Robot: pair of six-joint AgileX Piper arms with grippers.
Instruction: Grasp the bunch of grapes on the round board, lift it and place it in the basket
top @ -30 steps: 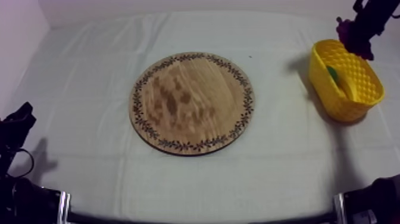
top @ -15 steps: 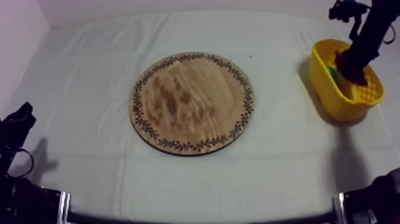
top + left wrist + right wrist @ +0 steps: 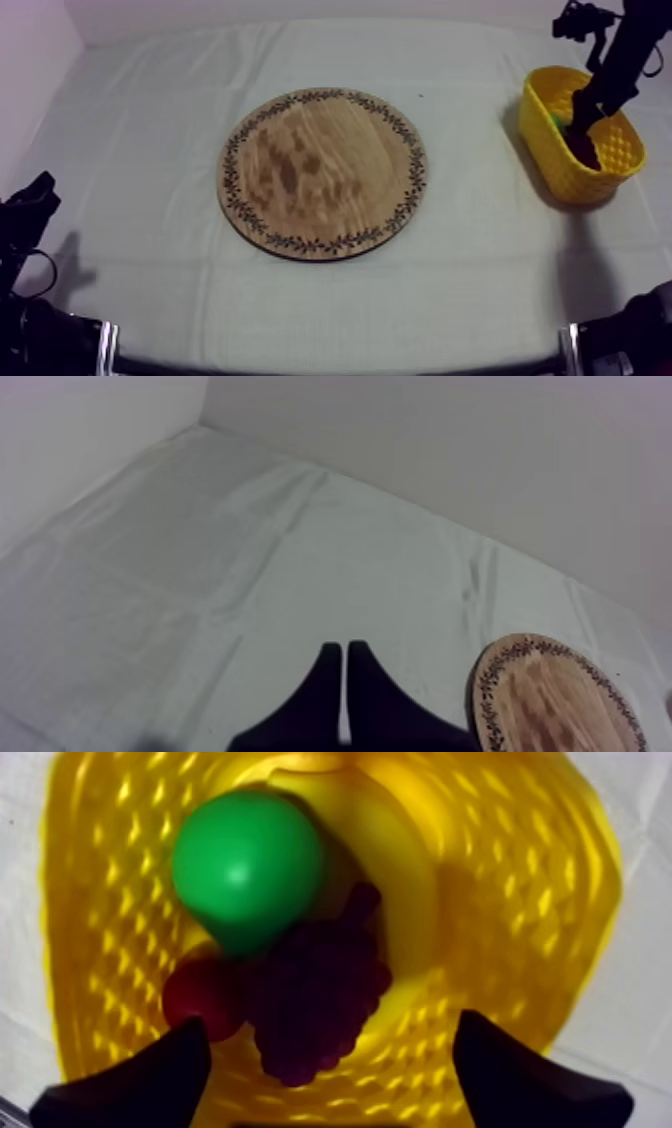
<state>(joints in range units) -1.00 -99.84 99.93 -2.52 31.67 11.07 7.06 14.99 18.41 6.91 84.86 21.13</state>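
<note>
At the upper right of the top view the right gripper point(image 3: 583, 120) hangs in the mouth of the basket point(image 3: 562, 172), its arm slanting down from the corner. Its own camera looks straight into the basket. The fingers point(image 3: 150, 1077) stand spread wide with nothing between them, and the grapes point(image 3: 315, 992) lie on the basket floor below the gap. They touch the pear point(image 3: 247, 864) on one side and the small red fruit point(image 3: 198, 997) on another.

I take that spread as a release: the bunch rests on the floor and its neighbours, not on the fingers. The placing looks done to me, and what remains is to lift clear without brushing the rim.

The board point(image 3: 322, 173) sits bare in the middle of the frame, well apart from the basket. At the lower left the left gripper point(image 3: 344, 651) rests low over the cloth point(image 3: 150, 100), fingers pressed together on nothing. It has no part in this job, so I'd say it is parked out of the way.
</note>
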